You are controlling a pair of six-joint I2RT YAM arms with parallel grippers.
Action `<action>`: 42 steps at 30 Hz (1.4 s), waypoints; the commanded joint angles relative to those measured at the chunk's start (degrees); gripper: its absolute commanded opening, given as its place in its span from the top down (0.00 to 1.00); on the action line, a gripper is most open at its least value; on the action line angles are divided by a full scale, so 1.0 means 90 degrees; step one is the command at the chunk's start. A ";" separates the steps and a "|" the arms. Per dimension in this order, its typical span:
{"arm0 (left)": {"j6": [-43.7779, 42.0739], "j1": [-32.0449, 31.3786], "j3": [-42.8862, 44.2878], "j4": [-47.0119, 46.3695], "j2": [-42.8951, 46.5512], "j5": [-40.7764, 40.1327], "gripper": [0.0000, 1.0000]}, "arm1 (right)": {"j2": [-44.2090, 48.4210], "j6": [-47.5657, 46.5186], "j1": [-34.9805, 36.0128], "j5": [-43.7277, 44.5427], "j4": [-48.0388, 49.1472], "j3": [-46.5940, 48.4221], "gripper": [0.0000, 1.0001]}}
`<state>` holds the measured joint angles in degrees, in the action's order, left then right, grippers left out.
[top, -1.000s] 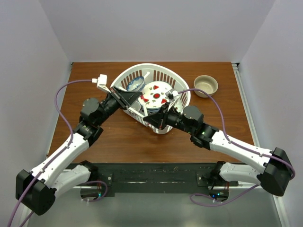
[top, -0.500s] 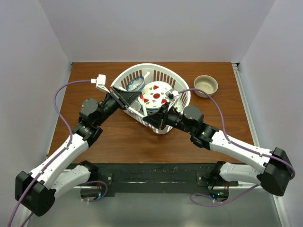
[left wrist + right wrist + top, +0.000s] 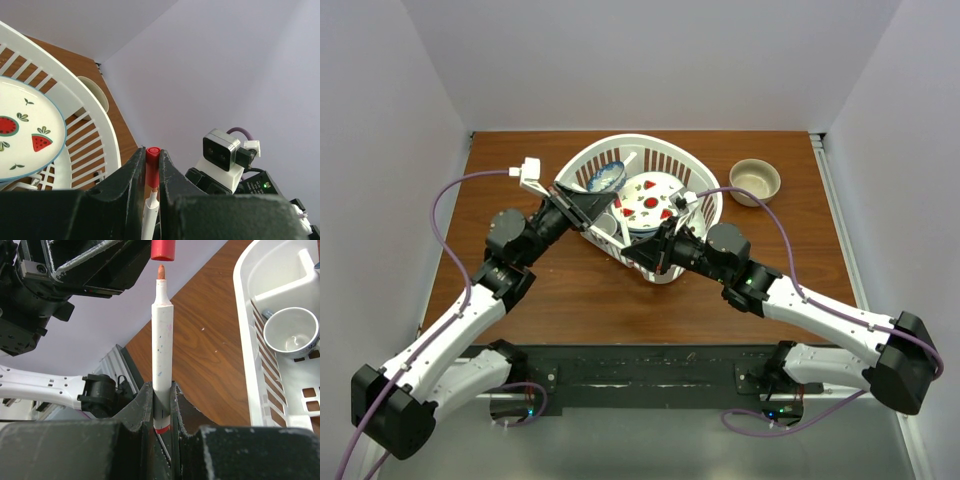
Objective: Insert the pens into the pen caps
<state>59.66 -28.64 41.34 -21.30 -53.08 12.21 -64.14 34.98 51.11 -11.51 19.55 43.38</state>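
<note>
My left gripper is shut on a short red pen cap, its open end facing down toward me. My right gripper is shut on the lower barrel of a white pen that has a red band. The pen's orange-red tip sits just at the mouth of the red cap. In the left wrist view the white pen rises between the fingers to the cap. From above, the left gripper and right gripper meet over the basket's near-left rim. No other pens or caps show.
A white slatted basket stands at mid-table. It holds a watermelon-print plate, a blue-patterned bowl and a small white cup. A beige bowl sits to the basket's right on the wooden table.
</note>
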 commanded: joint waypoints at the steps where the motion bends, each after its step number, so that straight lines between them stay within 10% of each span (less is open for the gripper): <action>1: 0.0080 -0.0021 0.0026 -0.0201 0.0146 0.0079 1.00 | -0.0041 0.0039 0.0053 0.0009 0.0318 0.0141 1.00; 42: 0.0226 -0.0060 -0.1088 -0.1305 0.0614 0.1485 0.91 | 0.0105 -0.0283 0.0063 -0.0244 -0.0043 0.0962 1.00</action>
<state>60.62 -28.49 32.16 -32.27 -47.99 17.78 -65.17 34.46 52.14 -13.74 13.74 48.21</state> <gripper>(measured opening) 0.180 0.128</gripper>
